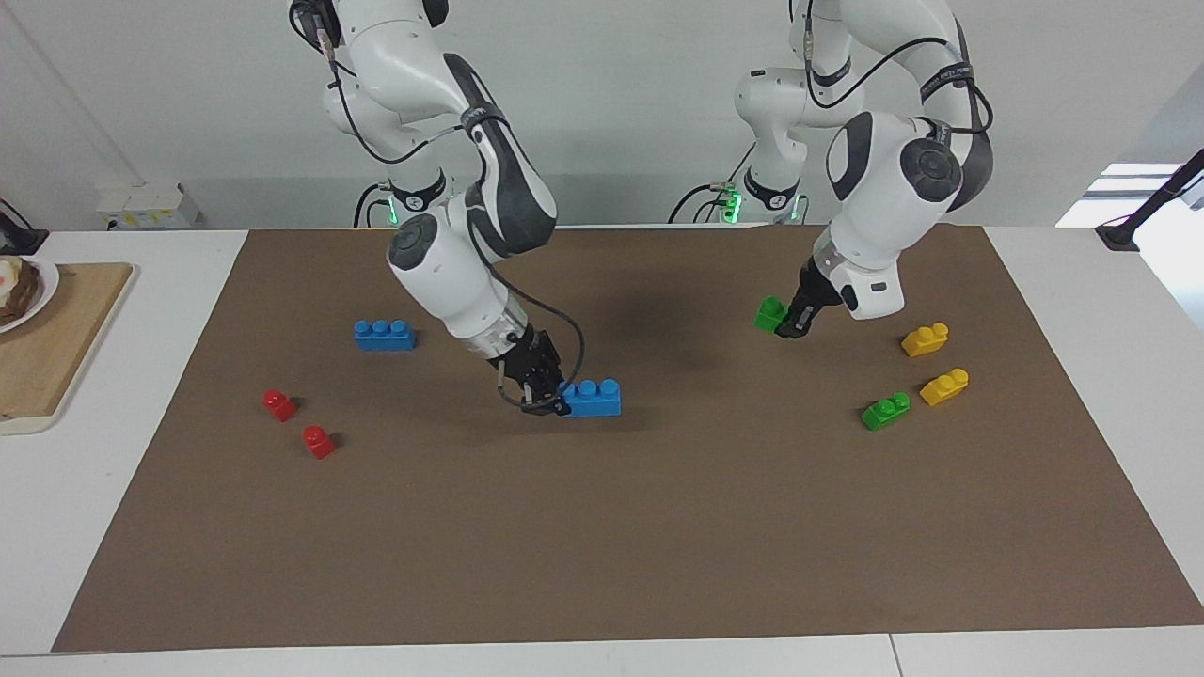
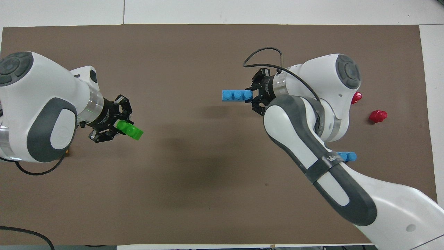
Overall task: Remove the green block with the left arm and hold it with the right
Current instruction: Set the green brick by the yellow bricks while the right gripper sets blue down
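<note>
The green block, a chunky two-stud brick, hangs in the air over the mat toward the left arm's end. My left gripper is shut on one end of it. My right gripper is shut on the end of a blue three-stud brick, held low over the middle of the mat. The two bricks are well apart, with open mat between them.
Two yellow bricks and a lighter green brick lie under and beside the left arm. Another blue brick and two red pieces lie toward the right arm's end. A wooden board sits off the brown mat.
</note>
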Controlling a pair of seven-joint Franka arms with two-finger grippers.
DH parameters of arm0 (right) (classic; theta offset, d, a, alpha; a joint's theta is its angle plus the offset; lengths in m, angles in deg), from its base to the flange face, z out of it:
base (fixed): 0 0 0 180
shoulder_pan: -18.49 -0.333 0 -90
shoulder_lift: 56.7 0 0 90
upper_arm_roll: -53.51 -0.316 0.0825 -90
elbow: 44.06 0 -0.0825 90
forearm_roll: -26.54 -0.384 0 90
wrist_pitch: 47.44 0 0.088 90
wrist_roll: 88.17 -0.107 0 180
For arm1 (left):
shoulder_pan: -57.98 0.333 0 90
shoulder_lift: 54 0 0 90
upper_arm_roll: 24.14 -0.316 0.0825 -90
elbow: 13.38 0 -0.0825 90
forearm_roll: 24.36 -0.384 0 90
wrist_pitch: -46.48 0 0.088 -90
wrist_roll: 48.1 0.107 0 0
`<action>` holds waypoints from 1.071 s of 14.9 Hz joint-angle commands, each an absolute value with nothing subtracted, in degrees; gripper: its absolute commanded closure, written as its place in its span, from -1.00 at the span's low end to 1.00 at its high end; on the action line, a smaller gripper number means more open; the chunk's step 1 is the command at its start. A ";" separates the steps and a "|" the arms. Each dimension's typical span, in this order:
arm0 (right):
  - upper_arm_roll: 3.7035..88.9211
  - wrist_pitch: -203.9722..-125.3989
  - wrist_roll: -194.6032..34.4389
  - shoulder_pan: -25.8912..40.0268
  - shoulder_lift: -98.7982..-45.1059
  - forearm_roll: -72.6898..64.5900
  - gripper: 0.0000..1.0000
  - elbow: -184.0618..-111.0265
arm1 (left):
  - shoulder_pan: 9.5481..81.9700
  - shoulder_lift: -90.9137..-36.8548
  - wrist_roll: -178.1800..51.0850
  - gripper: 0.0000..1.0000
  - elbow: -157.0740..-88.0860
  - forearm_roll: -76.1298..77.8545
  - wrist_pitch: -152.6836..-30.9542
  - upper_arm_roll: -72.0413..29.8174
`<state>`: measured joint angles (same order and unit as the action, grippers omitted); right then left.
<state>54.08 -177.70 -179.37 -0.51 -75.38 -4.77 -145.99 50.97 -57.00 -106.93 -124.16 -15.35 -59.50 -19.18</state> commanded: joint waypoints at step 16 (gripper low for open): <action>53.69 -169.87 -148.20 24.38 -64.96 -5.45 1.00 -166.31 | 67.56 -54.97 -48.10 1.00 -145.04 -22.17 -81.84 -18.87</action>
<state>54.30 -168.36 -150.50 22.60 -67.73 -4.77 -162.64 67.31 -55.74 -48.45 -143.05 -21.11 -79.34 -19.48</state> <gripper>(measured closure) 0.656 0.656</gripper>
